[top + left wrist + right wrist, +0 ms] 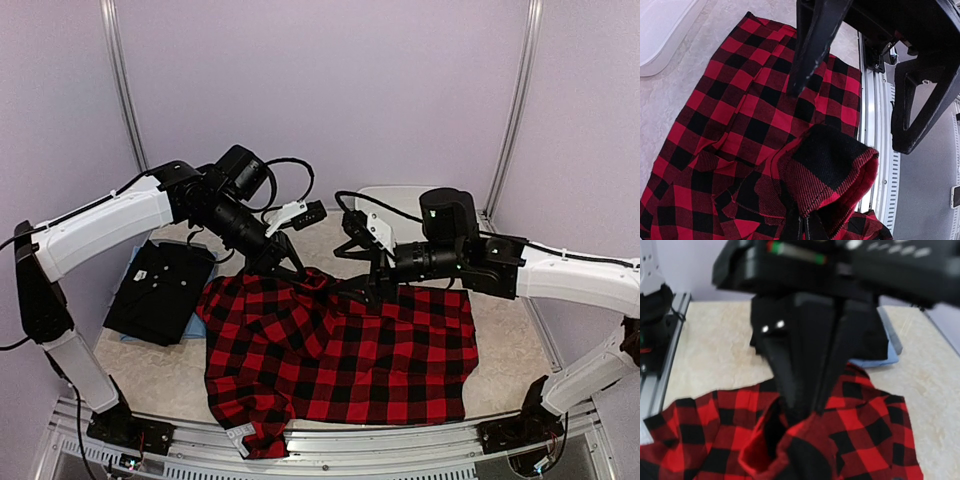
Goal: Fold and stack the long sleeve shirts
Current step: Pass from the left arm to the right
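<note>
The flannel [340, 350] lies centred on the tabletop [505, 330], long axis 9 to 3, spreading toward 6 o'clock from both jaws. The left jaws pinch its 12 o'clock edge; the right jaws are open.

We set the top view high at the near side, looking down over the whole table [505, 330]; both wrist views look down from close range onto the flannel shirt [740, 125]; all three share it.

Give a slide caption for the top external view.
Left hand and right hand at far edge of red-and-black checked flannel shirt.
</note>
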Controlling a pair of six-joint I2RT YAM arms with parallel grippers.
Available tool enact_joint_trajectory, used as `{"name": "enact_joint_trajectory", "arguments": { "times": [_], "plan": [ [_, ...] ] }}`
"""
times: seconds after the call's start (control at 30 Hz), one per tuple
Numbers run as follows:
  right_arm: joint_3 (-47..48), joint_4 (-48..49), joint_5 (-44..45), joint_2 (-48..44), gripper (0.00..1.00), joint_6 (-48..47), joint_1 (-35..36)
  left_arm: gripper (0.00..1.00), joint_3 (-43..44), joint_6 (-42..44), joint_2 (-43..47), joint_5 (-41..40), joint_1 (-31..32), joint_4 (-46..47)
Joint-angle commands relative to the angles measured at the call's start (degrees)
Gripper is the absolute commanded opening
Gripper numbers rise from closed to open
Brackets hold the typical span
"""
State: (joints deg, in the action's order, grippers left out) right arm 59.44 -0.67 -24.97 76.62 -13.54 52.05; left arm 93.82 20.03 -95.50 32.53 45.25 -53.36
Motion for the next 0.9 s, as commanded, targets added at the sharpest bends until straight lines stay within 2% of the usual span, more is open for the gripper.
{"name": "enact_joint_trajectory", "arguments": {
  "times": [0.0, 0.37, 0.47, 0.63, 0.73, 0.87],
  "plan": [
    [3.2, -3.4, 1.6, 2.2, 0.70, -3.0, 1.3, 0.00, 1.2, 1.3, -1.0, 5.3, -0.8, 0.1],
    [6.4, -6.8, 2.2, 7.1, 0.45, -4.3, 3.0, 0.00, 0.5, 1.3, -1.5, 6.4, -1.1, 0.1],
    [6.4, -7.3, 2.6, 7.2, 0.41, -4.5, 3.1, 0.00, 0.1, 1.4, -1.4, 6.3, -1.2, 0.1],
    [6.0, -8.0, 3.6, 6.1, 0.41, -5.1, 3.2, 0.00, -0.2, 1.4, -1.4, 6.2, -1.3, 0.1],
    [5.9, -8.1, 3.4, 5.6, 0.48, -5.0, 3.5, 0.00, -0.4, 1.4, -1.4, 6.3, -1.4, 0.2],
    [5.9, -8.5, 3.9, 5.3, 0.52, -5.5, 4.1, 0.00, -0.6, 1.5, -1.6, 6.4, -1.5, 0.1]
  ]
}}
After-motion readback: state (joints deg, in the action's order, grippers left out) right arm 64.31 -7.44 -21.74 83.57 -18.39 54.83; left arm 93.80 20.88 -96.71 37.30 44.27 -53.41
